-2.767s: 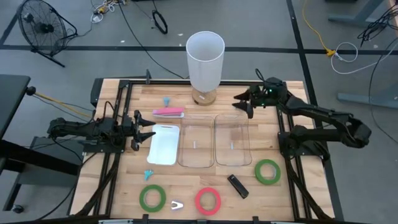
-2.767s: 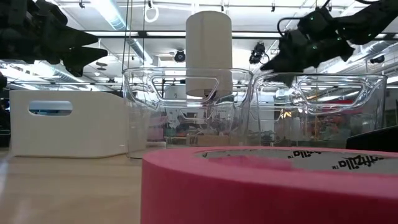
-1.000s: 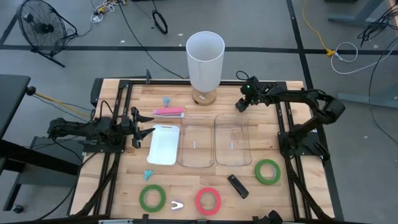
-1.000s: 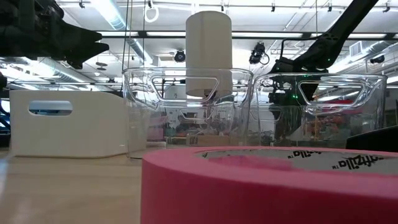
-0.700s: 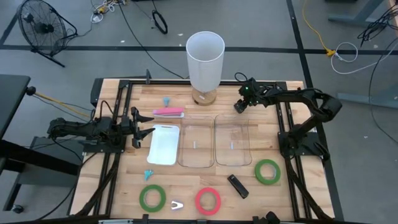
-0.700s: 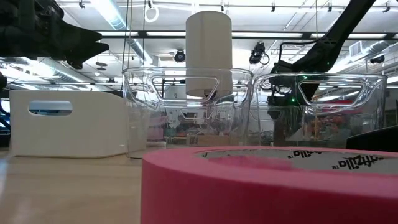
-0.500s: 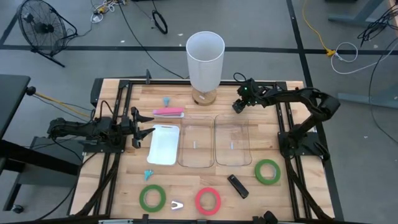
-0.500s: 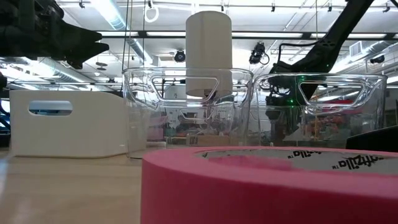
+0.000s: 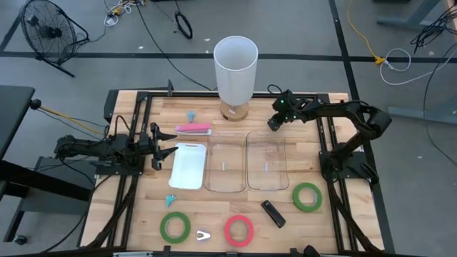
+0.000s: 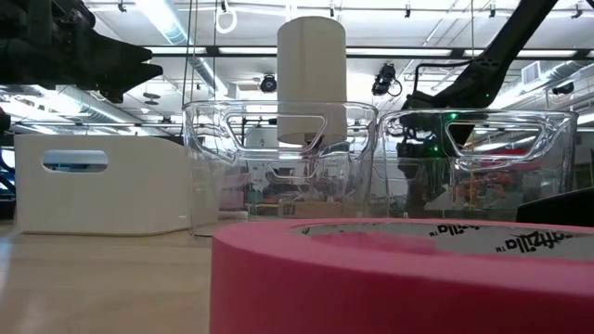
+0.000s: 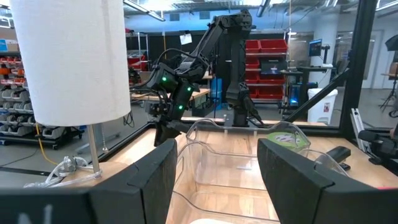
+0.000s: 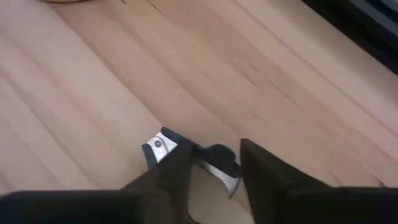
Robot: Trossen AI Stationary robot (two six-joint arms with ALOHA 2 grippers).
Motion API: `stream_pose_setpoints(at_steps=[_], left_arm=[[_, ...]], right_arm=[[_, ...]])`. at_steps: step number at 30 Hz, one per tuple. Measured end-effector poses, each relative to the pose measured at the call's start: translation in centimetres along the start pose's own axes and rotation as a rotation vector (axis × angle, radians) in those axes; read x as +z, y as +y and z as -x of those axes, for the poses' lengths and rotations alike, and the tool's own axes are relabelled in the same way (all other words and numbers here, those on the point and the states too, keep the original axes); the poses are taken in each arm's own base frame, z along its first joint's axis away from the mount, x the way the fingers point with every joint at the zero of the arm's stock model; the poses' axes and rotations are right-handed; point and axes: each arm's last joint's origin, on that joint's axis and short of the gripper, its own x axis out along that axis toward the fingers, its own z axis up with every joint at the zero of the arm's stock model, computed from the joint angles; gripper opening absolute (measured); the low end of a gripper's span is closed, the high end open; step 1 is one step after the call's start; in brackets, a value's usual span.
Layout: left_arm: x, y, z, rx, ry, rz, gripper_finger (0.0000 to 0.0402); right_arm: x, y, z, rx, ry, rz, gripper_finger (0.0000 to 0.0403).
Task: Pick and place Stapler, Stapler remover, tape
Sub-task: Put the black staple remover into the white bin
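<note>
My right gripper [image 9: 274, 122] is low over the table's far right, beside the lamp's base. Between its fingers is a small dark thing with metal claws, the stapler remover [image 12: 208, 158]. My left gripper [image 9: 168, 147] hangs open at the table's left, by the white bin [image 9: 188, 165], touching nothing. A pink stapler [image 9: 193, 128] lies at the far left and a black stapler [image 9: 272, 213] near the front. Three rolls of tape lie flat near the front edge: green [image 9: 175, 227], red-pink [image 9: 238, 230] and green [image 9: 307, 197]. My right gripper has the stapler remover between its two fingers [image 12: 175, 163], which come from above and point down at the table. Its dark middle [image 12: 205, 153] sits in the gap; a metal end [image 12: 155, 146] sticks out past one finger. It is low at the wood; whether it is lifted, I cannot tell.
Two clear bins [image 9: 226, 160] [image 9: 267, 160] stand side by side mid-table, right of the white bin. A tall white lamp [image 9: 235, 68] stands at the far edge. Small teal pieces [image 9: 191, 114] [image 9: 170, 200] and a pale clawed piece [image 9: 203, 234] lie on the wood.
My right gripper has come down low to the wood beside the lamp's base.
</note>
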Motion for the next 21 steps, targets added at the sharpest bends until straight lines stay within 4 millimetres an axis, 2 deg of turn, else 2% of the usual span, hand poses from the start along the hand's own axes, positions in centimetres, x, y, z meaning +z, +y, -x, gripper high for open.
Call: stream_pose_setpoints(at_steps=[4,5,13,21], left_arm=[[0.0,0.0,0.0,0.0,0.0,0.0,0.0227],[0.0,0.0,0.0,0.0,0.0,0.0,0.0227],[0.0,0.0,0.0,0.0,0.0,0.0,0.0227],[0.0,0.0,0.0,0.0,0.0,0.0,0.0227]], right_arm=[[0.1,0.0,0.0,-0.004,-0.013,0.007,0.0026],[0.2,0.0,0.0,0.0,-0.018,0.007,0.0016],[0.2,0.0,0.6,0.015,-0.034,0.02,0.0007],[0.9,0.0,4.5,-0.013,-0.06,0.043,0.0003]])
